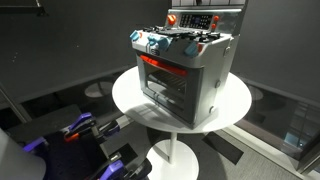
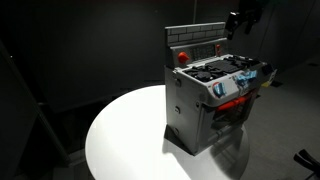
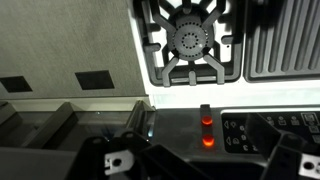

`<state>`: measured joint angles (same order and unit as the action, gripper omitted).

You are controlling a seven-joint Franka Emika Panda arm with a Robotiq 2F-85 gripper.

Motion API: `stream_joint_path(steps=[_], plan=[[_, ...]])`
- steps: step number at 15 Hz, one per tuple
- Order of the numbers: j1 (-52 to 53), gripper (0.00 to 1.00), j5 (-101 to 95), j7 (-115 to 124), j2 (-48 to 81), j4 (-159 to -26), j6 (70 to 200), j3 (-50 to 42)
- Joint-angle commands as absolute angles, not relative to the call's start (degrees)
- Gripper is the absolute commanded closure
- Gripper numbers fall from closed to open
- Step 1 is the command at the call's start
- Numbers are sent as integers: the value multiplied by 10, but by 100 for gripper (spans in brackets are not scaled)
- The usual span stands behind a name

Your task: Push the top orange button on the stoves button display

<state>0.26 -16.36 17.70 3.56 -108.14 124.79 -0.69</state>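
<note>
I have the stove (image 1: 185, 75) standing on the round white table (image 1: 130, 100), its glowing door facing out in both exterior views. The display (image 2: 197, 38) rises upright along the stove's back edge. In an exterior view the tool (image 2: 240, 18) hangs dark above the stove, near one upper end of the display; I cannot tell from there whether it touches.

Through the wrist view I look down on a burner (image 3: 190, 40) at the top and the dark display across the bottom. Two orange buttons (image 3: 206, 121) sit there, one just below the other, the lower one glowing brighter. The tool's fingers (image 3: 120, 158) come in from the lower edge and stand wide apart, gripping nothing. The two buttons lie between the fingers, about midway across the gap and just beyond the tips.
</note>
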Motion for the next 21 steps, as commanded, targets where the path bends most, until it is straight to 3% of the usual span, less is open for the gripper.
stream_joint_path(steps=[1, 21], plan=[[0, 0, -174, 200, 63, -1061, 1253, -16], [6, 0, -159, 209, 161, -984, 1275, -46]])
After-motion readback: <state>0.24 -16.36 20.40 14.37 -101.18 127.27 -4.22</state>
